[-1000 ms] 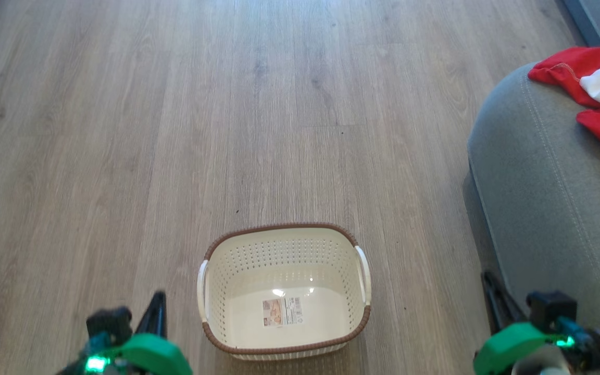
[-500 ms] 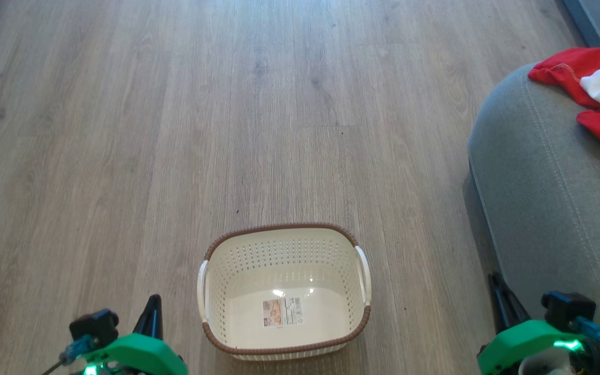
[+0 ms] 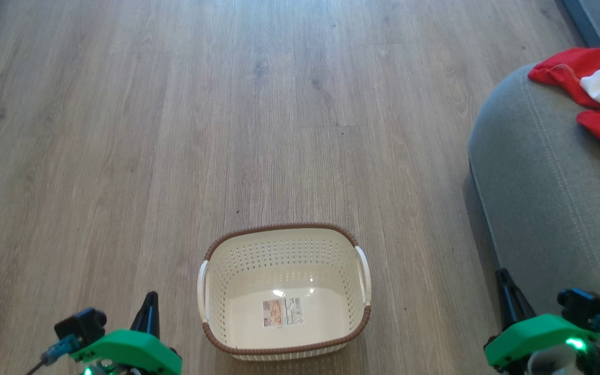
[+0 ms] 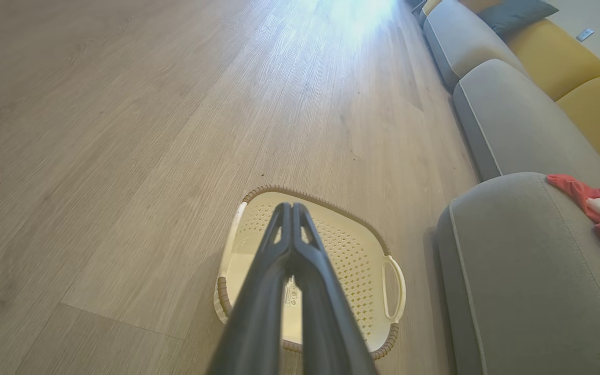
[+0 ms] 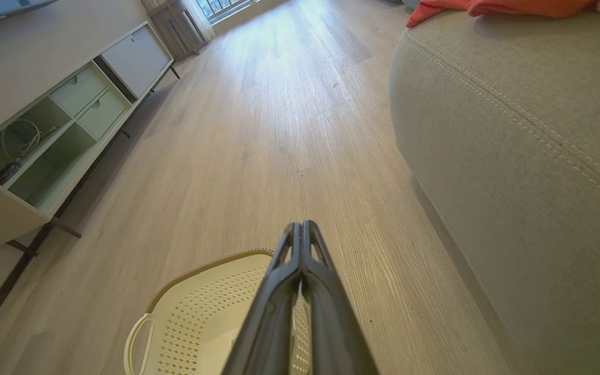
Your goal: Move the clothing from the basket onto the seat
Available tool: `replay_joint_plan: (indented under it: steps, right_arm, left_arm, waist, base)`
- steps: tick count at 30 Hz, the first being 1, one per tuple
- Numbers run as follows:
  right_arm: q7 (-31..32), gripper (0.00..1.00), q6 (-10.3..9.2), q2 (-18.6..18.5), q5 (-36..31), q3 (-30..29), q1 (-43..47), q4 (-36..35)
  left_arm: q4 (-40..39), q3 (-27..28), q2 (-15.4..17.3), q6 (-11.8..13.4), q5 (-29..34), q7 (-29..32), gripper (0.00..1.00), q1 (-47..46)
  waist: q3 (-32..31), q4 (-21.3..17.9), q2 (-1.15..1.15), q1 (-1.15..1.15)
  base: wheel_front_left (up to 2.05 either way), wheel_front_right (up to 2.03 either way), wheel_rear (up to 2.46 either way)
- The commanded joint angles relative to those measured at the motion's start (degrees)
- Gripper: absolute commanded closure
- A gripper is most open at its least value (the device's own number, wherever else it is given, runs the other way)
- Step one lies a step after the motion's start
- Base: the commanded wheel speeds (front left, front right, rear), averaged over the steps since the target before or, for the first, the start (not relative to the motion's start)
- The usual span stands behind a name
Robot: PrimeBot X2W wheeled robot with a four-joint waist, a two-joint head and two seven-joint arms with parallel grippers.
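Pressed together, the left pincer (image 4: 291,208) and right pincer (image 5: 300,226) sit near the lower corners; basket (image 3: 284,228) bare, clothing (image 3: 576,67) on seat (image 3: 539,208), seemingly done.

The label sticker (image 3: 282,311) on the basket (image 3: 284,245) bottom is too small to read.

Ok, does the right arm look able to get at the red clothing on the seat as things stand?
Probably yes, with a lift. The right pincer sits shut, low beside the seat, whose rounded edge rises between it and the clothing lying on top. Nothing else blocks the way.
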Motion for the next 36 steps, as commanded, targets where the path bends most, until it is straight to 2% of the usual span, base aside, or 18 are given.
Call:
replay_joint_plan:
  steps: [1, 36]
  right_arm:
    - [0.42, 1.00, 0.01, 0.09, 2.03, -0.10, -2.85, -2.22]
    - [6.25, 1.00, 0.00, 0.32, 26.00, -1.41, -4.30, -5.01]
  left_arm:
    - [-2.32, 1.21, 0.06, -0.35, -1.77, 0.35, 1.00, -2.97]
    - [-6.17, 4.51, 0.05, -2.50, -22.62, 6.12, 1.00, -3.73]
  waist:
    - [0.00, 0.00, 0.00, 0.00]
    - [-0.08, 0.06, 0.00, 0.00]
  base:
    - [0.00, 0.00, 0.00]
    - [0.00, 0.00, 0.00]
